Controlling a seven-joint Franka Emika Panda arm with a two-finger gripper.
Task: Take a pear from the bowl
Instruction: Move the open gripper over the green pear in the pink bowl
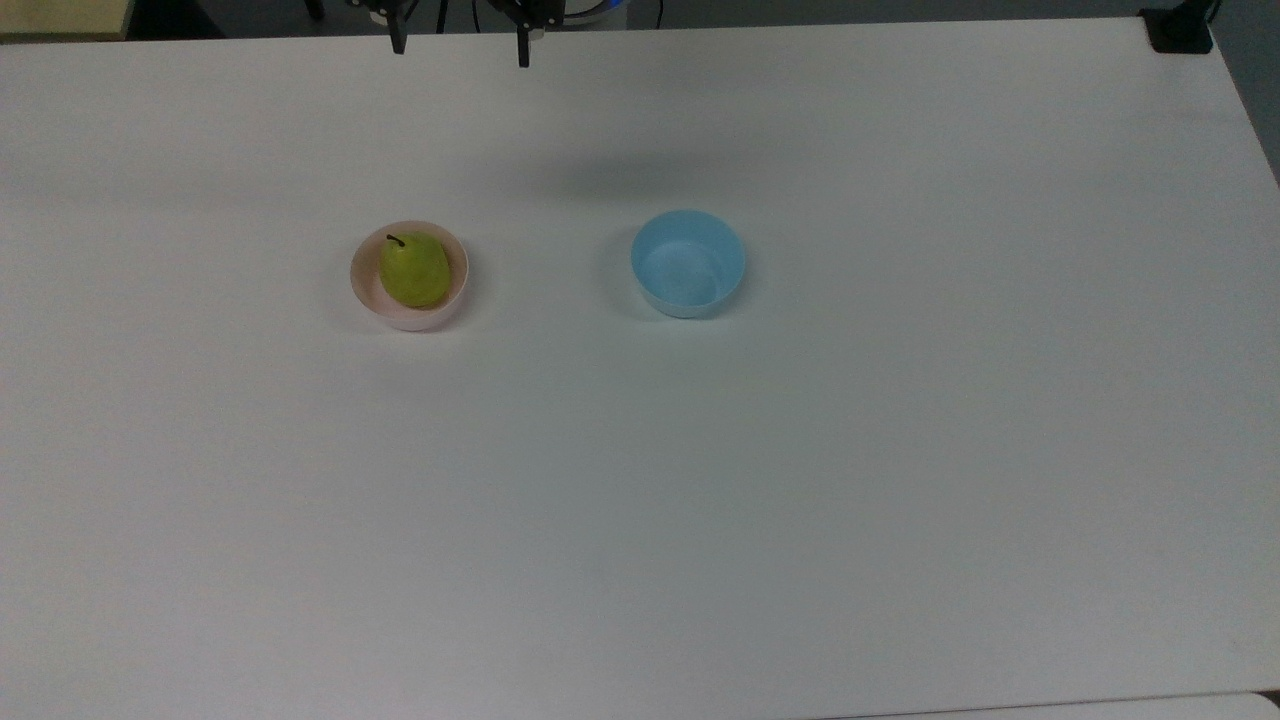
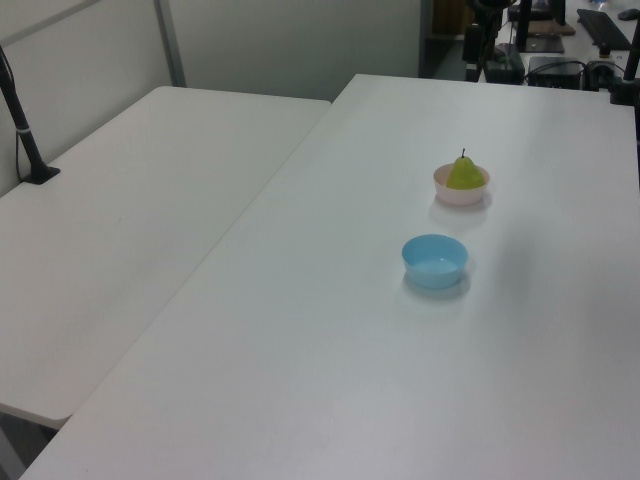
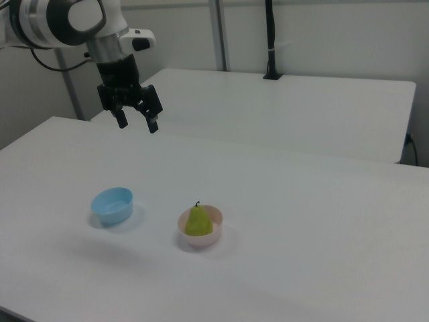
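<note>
The jaws (image 3: 137, 123) stand spread apart and hold nothing, hanging high above the counter (image 1: 640, 500), well apart from both bowls. In the top view their 2 fingertips (image 1: 523, 55) poke in at the far edge. Below and off to the right view's right, the pear (image 3: 198, 221) sits upright in the pink bowl (image 3: 200, 237), stem up. The light blue bowl (image 3: 112, 204) stands well apart, on the right view's left. By my reading, the task is barely begun: no approach, no grasp. The arm must travel over the pink bowl, descend around the pear, close and lift.
</note>
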